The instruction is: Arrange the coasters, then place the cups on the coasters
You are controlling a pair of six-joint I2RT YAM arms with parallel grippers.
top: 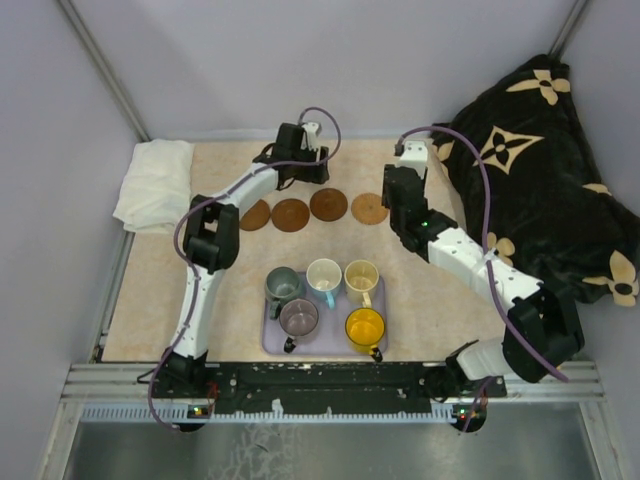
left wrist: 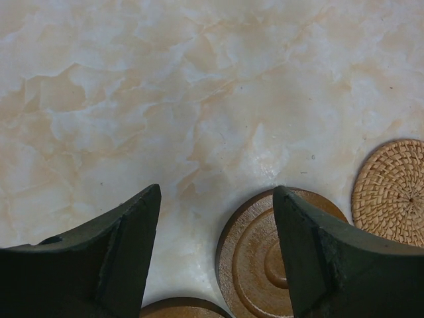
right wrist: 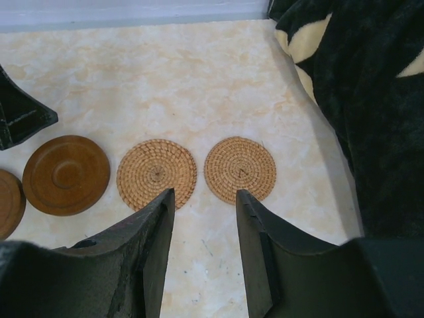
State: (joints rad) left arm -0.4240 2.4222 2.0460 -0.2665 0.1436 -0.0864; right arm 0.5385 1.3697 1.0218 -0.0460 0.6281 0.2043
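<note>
The coasters (right wrist: 157, 173) lie in a row on the table (top: 160, 300), so arrangement appears nearly complete. All five cups (top: 324, 275) stand on the lavender tray (top: 328, 340), none on a coaster. The left gripper (left wrist: 215, 199) and right gripper (right wrist: 205, 195) hover over the row, jaws apart and empty.

Built as two slim arms, left arm (top: 195, 300) and right arm (top: 465, 250): white plastic shells between chunky black joint blocks. Trailed by a thin purple cable (top: 485, 190) looping over each forearm. Bolted down on black bases (top: 183, 375) at 7 and 5 o'clock. Tipped with matte dark wedge-shaped gripper fingers (right wrist: 149, 252).
</note>
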